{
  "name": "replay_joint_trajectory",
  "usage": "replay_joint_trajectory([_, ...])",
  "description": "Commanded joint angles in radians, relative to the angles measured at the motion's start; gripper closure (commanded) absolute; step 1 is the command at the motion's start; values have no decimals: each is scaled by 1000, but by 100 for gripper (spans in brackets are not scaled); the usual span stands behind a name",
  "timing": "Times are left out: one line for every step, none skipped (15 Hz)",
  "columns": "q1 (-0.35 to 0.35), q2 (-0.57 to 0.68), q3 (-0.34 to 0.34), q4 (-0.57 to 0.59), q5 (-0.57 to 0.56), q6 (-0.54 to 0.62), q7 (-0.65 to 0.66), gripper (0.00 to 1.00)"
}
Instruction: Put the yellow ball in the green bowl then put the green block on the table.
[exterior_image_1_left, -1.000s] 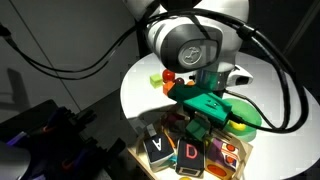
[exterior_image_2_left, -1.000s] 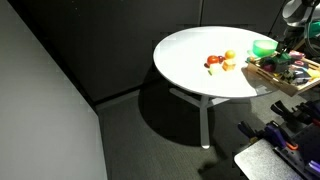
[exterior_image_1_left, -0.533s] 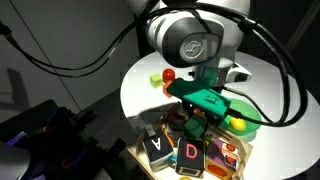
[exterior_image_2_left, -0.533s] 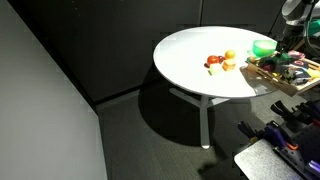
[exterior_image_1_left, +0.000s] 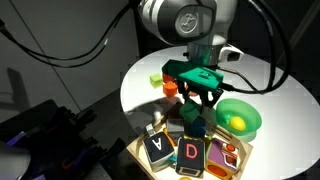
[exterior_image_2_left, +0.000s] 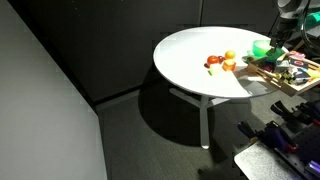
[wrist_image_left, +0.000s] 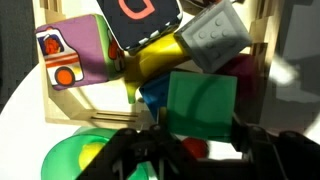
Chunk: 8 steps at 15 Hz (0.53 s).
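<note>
Gripper clamps its 2 fingers on the green block, held over the wooden tray of lettered blocks. Just beside the hand, the green bowl holds the yellow ball on the table.

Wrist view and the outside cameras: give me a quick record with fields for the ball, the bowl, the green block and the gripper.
yellow ball: lying inside the green bowl
green bowl: on the table, beside the wooden tray
gripper: shut on the green block
green block: clamped between the fingers, over the tray's jumbled blocks
left to do: set the green block on the table
</note>
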Motion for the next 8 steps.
replay_joint_trajectory([22, -23, 16, 6, -14, -34, 43, 67])
replay_joint_trajectory([27, -19, 22, 11, -11, -37, 46, 67])
replay_joint_trajectory([32, -16, 27, 16, -9, -39, 51, 67])
replay_joint_trajectory([38, -14, 31, 21, -7, -45, 53, 67])
replay_joint_trajectory([41, -13, 37, 25, -5, -50, 51, 67])
replay_joint_trajectory([45, -12, 43, 29, -3, -56, 52, 67])
replay_joint_trajectory([49, -13, 49, 33, -1, -59, 51, 67])
replay_joint_trajectory([54, -13, 53, 35, -3, -59, 52, 67])
